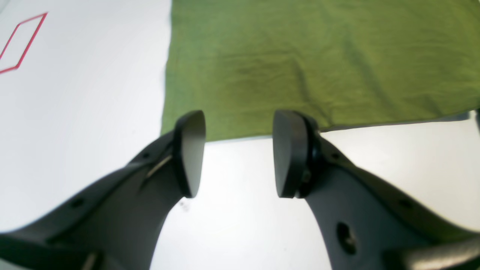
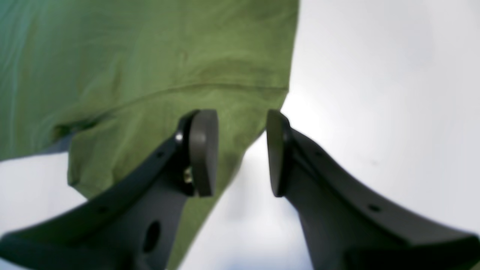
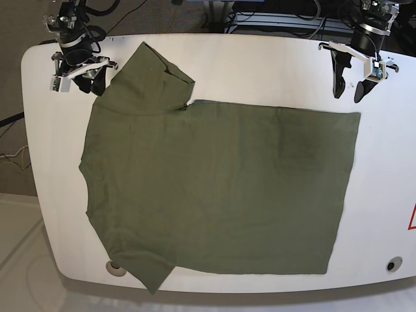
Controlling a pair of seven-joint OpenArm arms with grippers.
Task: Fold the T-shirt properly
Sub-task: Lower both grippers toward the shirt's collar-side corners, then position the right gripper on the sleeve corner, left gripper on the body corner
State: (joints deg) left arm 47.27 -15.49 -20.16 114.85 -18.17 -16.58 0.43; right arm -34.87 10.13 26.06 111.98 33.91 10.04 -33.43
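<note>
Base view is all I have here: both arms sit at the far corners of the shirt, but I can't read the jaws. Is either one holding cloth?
Observer: No. In the left wrist view the left gripper is open, with bare table between its pads and the T-shirt edge just beyond them.
Operator: And the right one?
Observer: The right gripper is open too. One pad hangs over the sleeve; the other is over bare table, nothing pinched.
Operator: Any markings near the left arm I should know about?
Observer: Yes, a red outlined box on the table, off to the side of the shirt's hem corner.
</note>
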